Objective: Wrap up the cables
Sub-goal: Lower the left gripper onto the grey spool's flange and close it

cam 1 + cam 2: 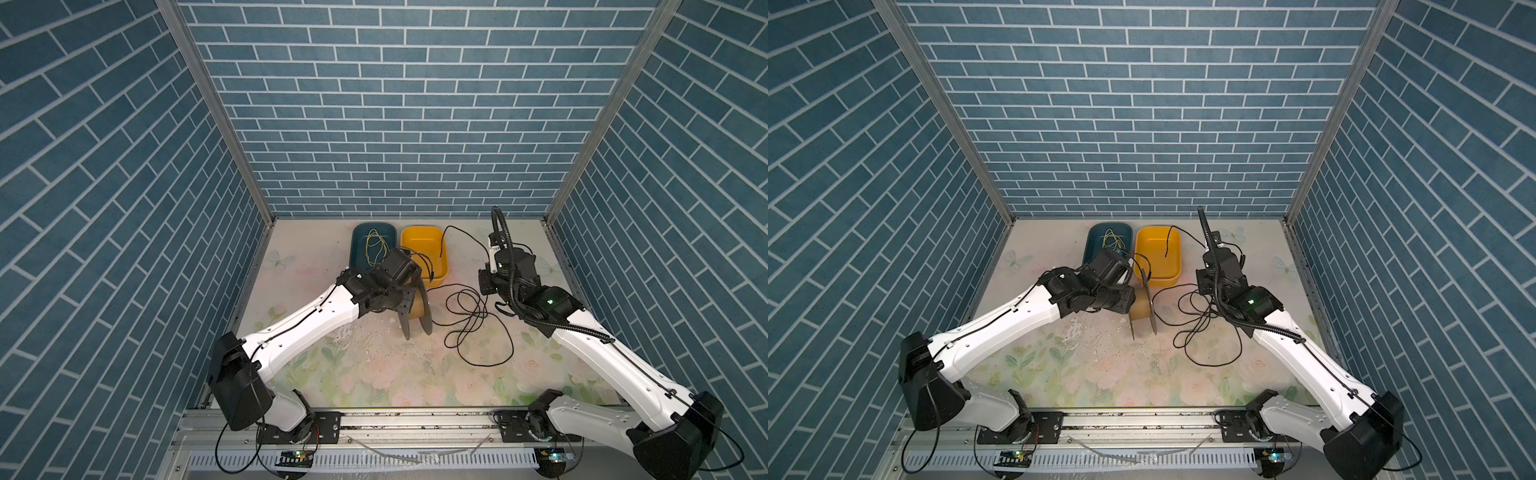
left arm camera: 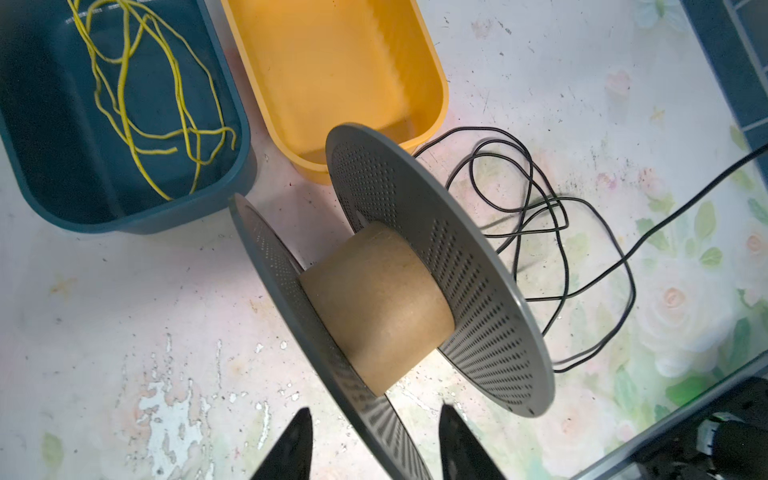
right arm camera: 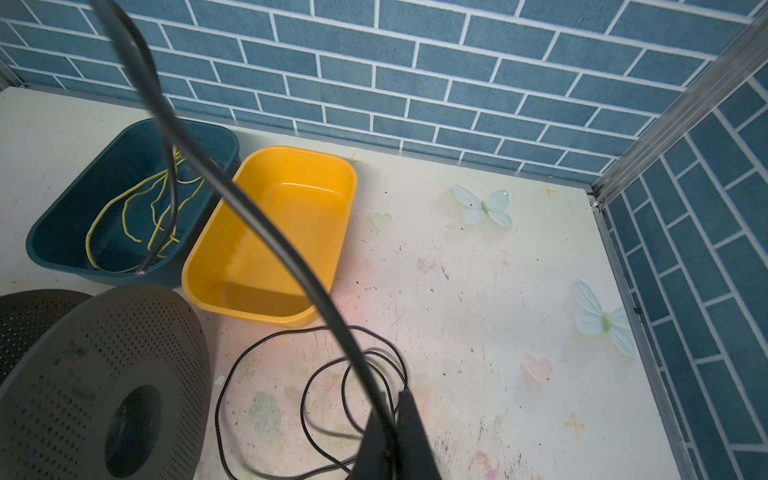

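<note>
The right gripper (image 3: 397, 411) is clamped on the black cable (image 3: 291, 268), whose slack is spread in loops on the table (image 1: 374, 374) at three o'clock of the spool (image 1: 417, 309). The left gripper (image 2: 374, 409) is held half open astride a spool flange, nothing gripped.

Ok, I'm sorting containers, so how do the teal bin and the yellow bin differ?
The teal bin is dark, the yellow bin bright. The teal bin holds loose yellow-green wire; the yellow bin shows nothing inside. Both are open rounded-rectangle tubs, side by side near the back wall.
</note>
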`<state>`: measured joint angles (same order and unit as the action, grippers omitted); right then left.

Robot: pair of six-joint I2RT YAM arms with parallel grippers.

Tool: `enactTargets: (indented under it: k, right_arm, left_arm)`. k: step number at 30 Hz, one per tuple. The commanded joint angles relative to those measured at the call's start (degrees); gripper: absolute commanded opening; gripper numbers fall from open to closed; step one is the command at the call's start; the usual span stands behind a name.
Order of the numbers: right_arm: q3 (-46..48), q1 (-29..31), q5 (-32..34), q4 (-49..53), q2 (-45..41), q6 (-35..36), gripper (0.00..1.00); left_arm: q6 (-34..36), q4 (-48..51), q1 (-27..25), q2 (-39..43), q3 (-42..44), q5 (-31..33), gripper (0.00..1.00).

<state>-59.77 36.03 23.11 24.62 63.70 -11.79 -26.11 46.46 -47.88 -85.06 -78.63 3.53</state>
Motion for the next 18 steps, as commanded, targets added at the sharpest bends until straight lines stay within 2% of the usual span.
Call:
enactTargets:
  k: [1,5,12,18]
  right_arm:
    - [1.5,-0.2,0.1,-1.0,-1.0,-1.0,0.00]
    - [1.1,-0.2,-0.1,-0.7,-0.7,-0.9,0.00]
    - [0.0,-0.1,-0.3,0.0,-0.1,-0.2,0.00]
    - [0.7,-0.2,-0.7,-0.4,0.0,-1.0,0.00]
  left_arm:
    - [-0.3,5.6,-0.3,-1.6,-2.4,1.3,0.53]
    - [-2.7,6.7,-0.4,-3.2,-2.4,2.9,0.53]
    - [-4.6,2.2,-0.4,-3.6,1.2,3.0,0.50]
    - [-2.9,0.7,-0.3,-4.4,1.8,3.2,0.38]
